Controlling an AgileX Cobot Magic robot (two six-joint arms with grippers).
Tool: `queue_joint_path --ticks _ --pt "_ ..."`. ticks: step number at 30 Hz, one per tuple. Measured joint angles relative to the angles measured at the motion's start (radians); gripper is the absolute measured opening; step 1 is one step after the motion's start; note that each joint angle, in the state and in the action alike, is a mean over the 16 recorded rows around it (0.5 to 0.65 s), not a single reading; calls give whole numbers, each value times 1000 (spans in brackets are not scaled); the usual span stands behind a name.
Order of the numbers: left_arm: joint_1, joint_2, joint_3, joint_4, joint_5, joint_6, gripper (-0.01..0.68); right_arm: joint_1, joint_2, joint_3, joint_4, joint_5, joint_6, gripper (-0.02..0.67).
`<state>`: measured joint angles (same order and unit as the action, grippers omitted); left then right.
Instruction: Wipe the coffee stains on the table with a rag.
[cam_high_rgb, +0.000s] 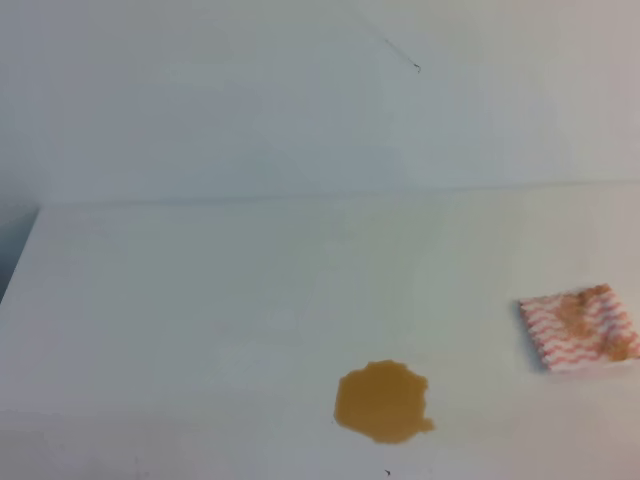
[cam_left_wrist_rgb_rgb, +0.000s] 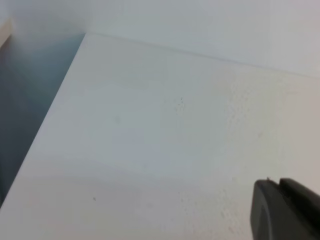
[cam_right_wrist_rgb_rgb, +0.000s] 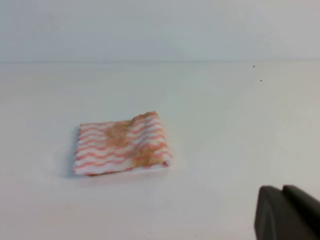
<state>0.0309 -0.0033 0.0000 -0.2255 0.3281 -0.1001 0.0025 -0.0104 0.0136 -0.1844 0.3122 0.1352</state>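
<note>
While the right jaws sit together, left's unreadable—the rag (cam_high_rgb: 579, 328) lies flat, square, unheld.

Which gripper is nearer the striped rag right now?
Right. The right gripper has the white rag with red-pink zigzag stripes lying just ahead; the left gripper faces only bare white table.
</note>
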Motion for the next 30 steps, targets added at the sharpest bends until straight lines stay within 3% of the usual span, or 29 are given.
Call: queue_joint_path --ticks 30 --pt "0 3 0 0 0 0 -1 0 6 -11 0 6 0 -4"
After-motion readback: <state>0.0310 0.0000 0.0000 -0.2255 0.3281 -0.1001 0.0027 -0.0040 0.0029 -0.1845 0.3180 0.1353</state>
